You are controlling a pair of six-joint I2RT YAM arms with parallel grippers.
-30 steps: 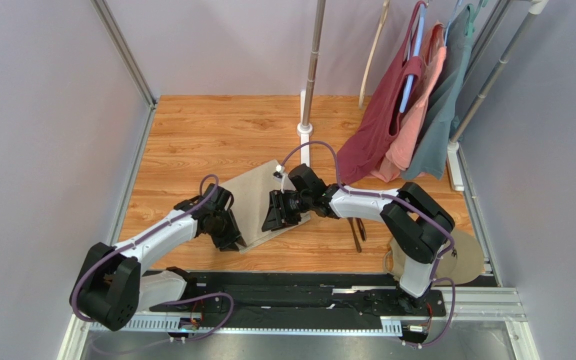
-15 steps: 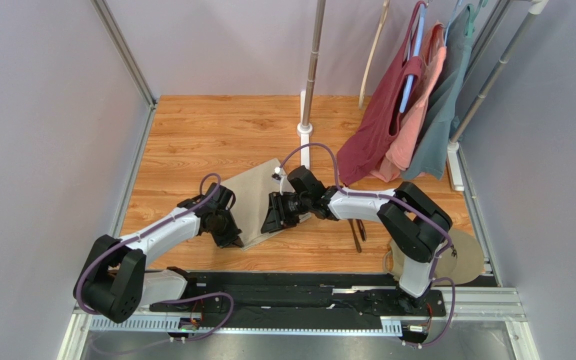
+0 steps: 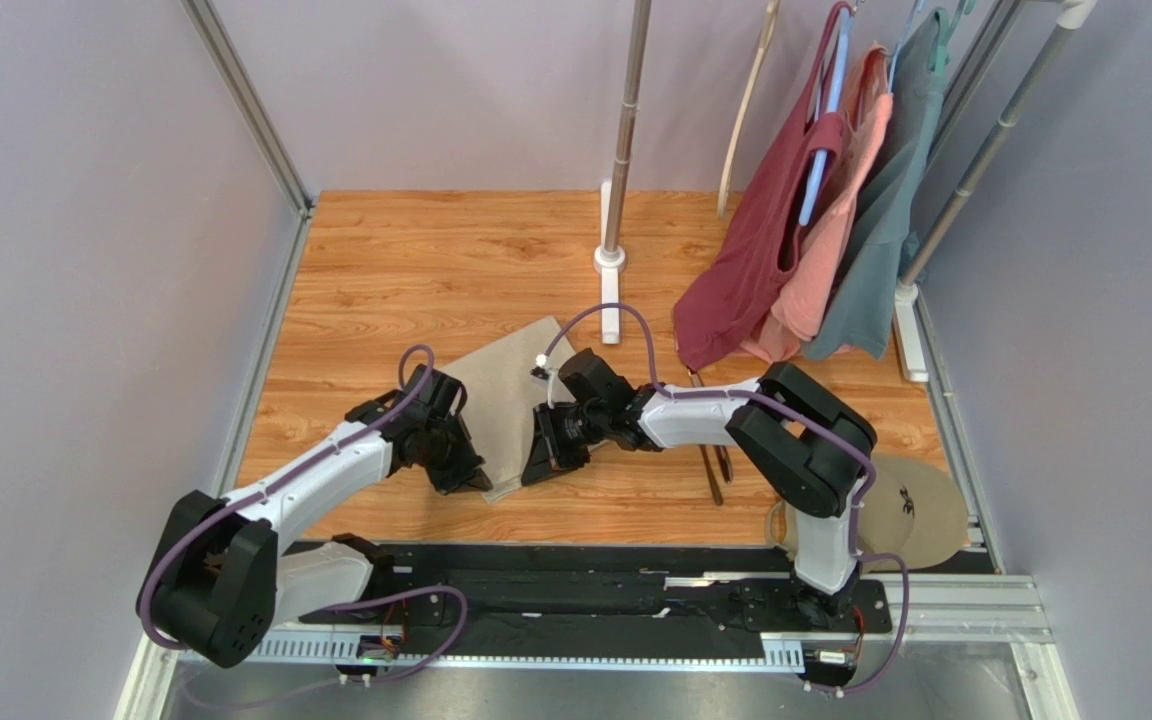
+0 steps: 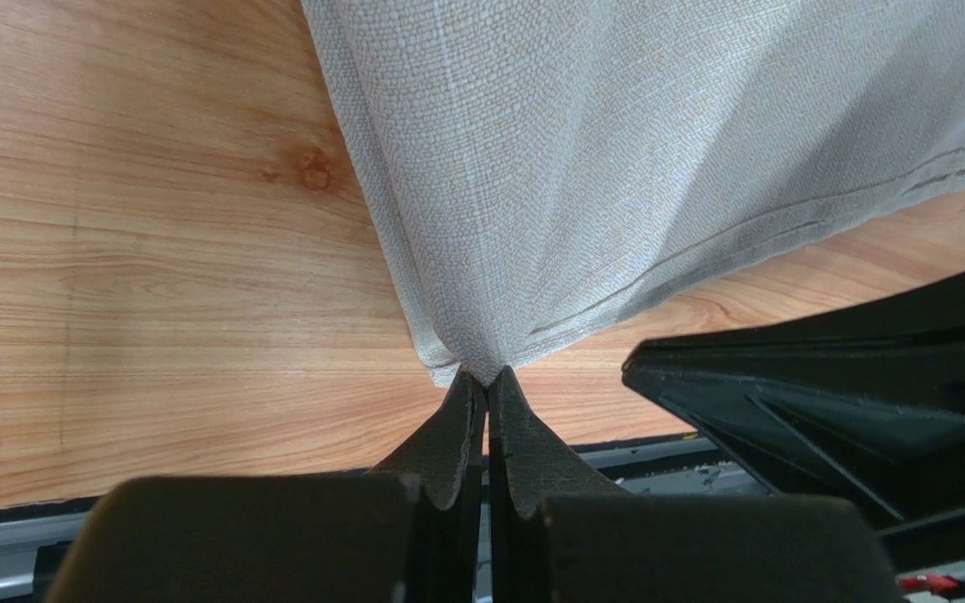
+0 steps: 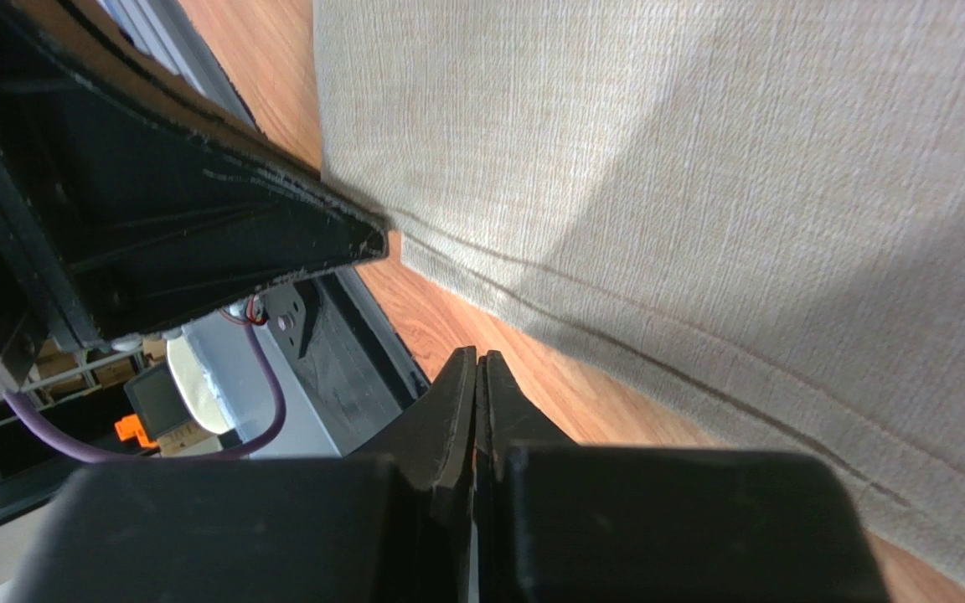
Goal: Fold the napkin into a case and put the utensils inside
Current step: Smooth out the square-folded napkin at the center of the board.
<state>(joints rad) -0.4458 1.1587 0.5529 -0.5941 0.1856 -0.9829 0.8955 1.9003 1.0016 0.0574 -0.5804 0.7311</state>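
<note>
The beige napkin (image 3: 513, 387) lies on the wooden table between my two grippers, and it fills the top of the left wrist view (image 4: 651, 163). My left gripper (image 4: 488, 373) is shut on its near corner, the cloth rising in pleats from the pinch; from above it sits at the napkin's near left edge (image 3: 470, 477). My right gripper (image 5: 476, 359) is shut with nothing between its tips, a strip of bare wood away from the napkin's stitched hem (image 5: 702, 251); it stands at the near right edge (image 3: 537, 458). The dark utensils (image 3: 714, 462) lie on the wood partly under the right forearm.
A round tan disc (image 3: 920, 510) lies at the table's near right. Maroon, salmon and grey-teal garments (image 3: 800, 240) hang from a rack at the back right. A pole on a white base (image 3: 609, 257) stands at the back. The black rail (image 3: 612, 578) runs along the near edge.
Both grippers have closed, the left on the napkin's near corner. The right gripper has slid nearer, and the napkin's near edge has drawn in between them.
</note>
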